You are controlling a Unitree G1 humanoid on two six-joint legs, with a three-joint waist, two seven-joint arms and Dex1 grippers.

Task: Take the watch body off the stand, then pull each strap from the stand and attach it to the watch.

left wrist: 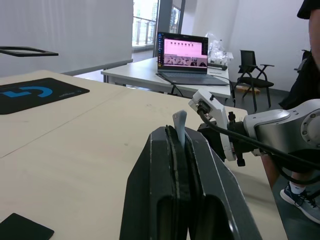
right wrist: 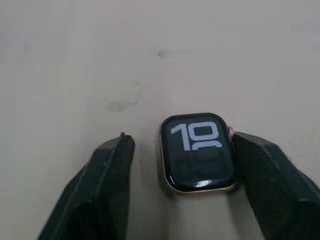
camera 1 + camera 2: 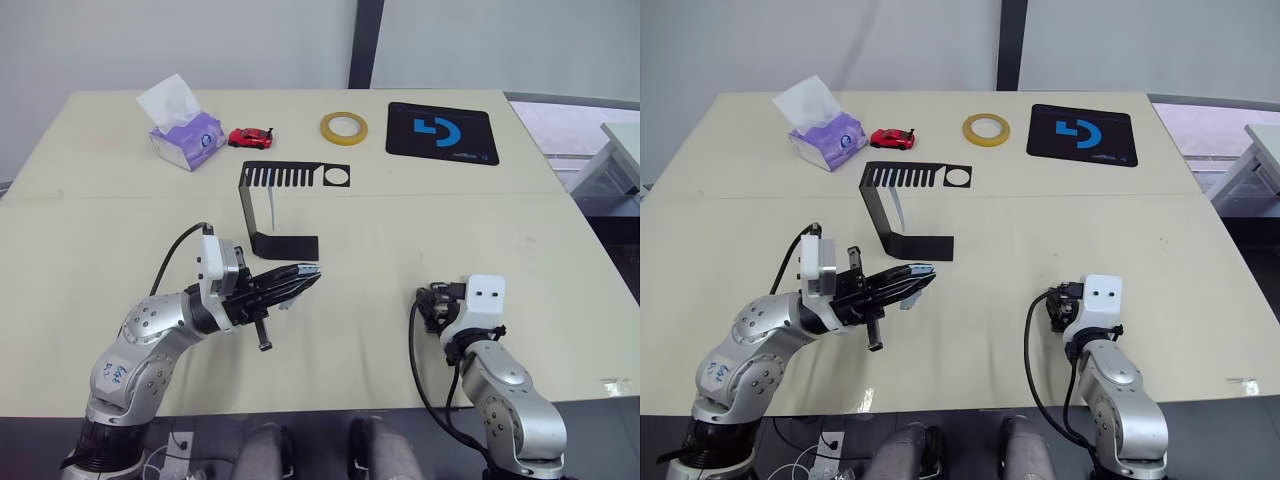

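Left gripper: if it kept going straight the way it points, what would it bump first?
Probably nothing on the table. The left gripper, shut on a pale translucent strap, points across bare beige table, past the far side of the right gripper; depth is unclear.

Head stereo pair looks down over the table (image 3: 400, 230) — wrist cameras sit low, close along their fingers.

Watch body (image 2: 198, 152) screen: white digits "10". Black mat (image 3: 442, 132), far right tabletop corner: blue logo mark, no legible lettering.

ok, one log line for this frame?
left tool: shut on strap | right tool: open, watch body on table between fingers | stand: second strap still hanging
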